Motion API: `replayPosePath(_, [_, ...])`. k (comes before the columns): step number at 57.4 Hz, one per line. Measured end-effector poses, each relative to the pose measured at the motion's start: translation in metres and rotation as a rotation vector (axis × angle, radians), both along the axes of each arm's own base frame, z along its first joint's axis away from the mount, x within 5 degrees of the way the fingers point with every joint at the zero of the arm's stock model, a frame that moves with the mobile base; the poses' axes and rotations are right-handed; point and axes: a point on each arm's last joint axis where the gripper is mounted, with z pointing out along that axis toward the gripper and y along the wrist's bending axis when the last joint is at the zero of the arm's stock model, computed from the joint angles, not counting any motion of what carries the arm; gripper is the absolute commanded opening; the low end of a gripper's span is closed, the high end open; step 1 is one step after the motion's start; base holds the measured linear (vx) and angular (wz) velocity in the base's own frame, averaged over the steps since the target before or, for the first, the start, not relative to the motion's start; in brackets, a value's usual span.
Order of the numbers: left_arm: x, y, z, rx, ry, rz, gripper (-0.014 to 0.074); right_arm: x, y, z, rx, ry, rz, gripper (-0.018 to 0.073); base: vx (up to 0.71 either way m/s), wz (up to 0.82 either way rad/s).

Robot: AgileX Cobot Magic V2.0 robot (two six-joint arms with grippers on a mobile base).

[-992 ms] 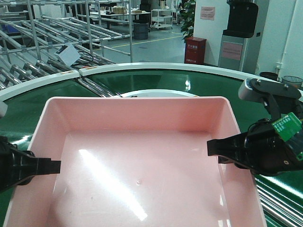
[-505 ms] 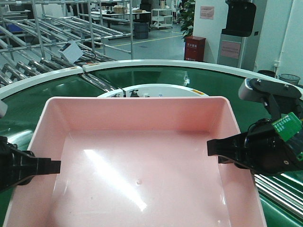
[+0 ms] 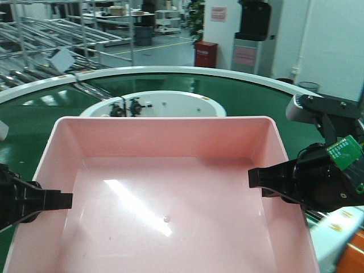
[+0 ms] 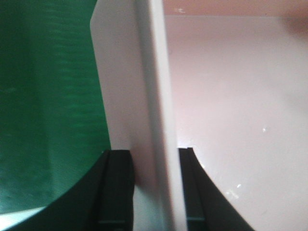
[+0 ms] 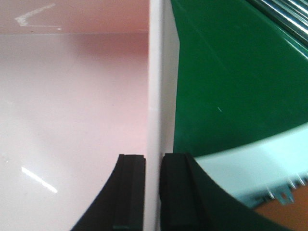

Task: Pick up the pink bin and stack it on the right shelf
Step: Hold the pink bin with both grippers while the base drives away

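Racks (image 3: 34,34) and green conveyor (image 3: 51,105) slid leftward; left tool (image 4: 155,190) and right tool (image 5: 153,190) grip the pink bin (image 3: 165,142) by its walls.

The bin (image 3: 165,222) is smooth pale pink plastic, glossy enough to carry a white streak of light on its floor. Its rim looks whiter and duller in the wrist views. The left gripper (image 4: 154,159) and right gripper (image 5: 154,161) have matt black plastic fingers. The belt (image 3: 51,108), at 10 o'clock, is green and shiny, with faint fine ribbing close up. The racks (image 3: 40,34) at 11 o'clock are bare bright metal.
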Motion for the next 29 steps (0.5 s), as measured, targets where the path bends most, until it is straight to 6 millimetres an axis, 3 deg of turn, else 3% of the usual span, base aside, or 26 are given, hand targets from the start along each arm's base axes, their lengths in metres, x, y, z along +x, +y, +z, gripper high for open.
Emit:
replayPosePath(15, [-0.0002,-0.0001,-0.0002,0.001,0.003,-0.002,-0.0001,-0.0003,-0.0001,-0.0003,-0.002,0.005,0.000,-0.0008,-0.27,-0.53])
replayPosePath(29, [-0.0004,-0.0001,-0.0004,0.001,0.006,-0.003,-0.0001,-0.0003,-0.0001,-0.0004,-0.002,0.006,0.000,-0.0008,-0.20,-0.76])
